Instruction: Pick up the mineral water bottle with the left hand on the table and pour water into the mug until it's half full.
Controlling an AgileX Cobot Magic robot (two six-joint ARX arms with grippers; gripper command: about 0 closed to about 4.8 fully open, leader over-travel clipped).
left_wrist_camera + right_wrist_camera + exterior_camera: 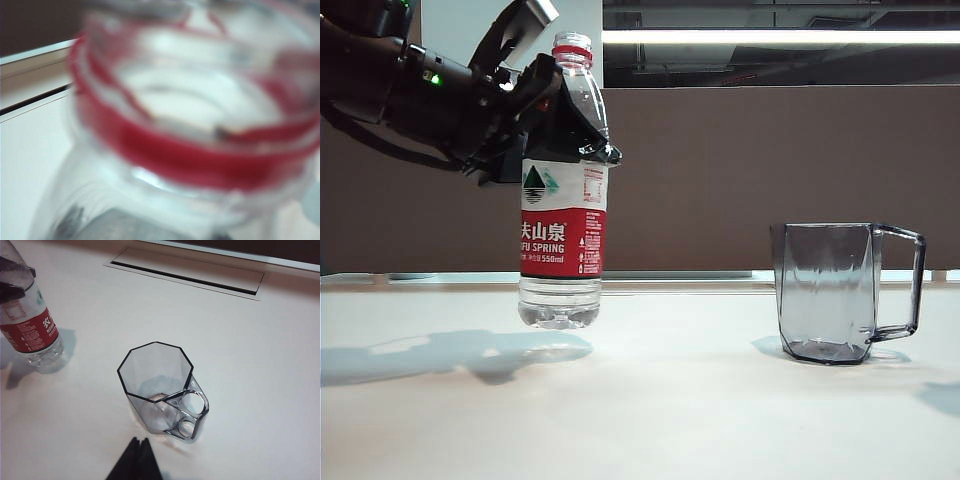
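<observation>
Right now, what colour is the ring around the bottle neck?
Red, on the bottle held by the left gripper; clearest in the exterior view.

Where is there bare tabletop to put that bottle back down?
The white table lies bare between the mineral water bottle, held in the air by the left pincer, and the mug, and also in front of both. The right pincer, shut, crowds the mug's handle side.

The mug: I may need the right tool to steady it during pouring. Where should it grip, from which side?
Probably the mug's squared handle. It juts out on the side away from the bottle, so the right tool could close across it from that side, clear of the pour.
</observation>
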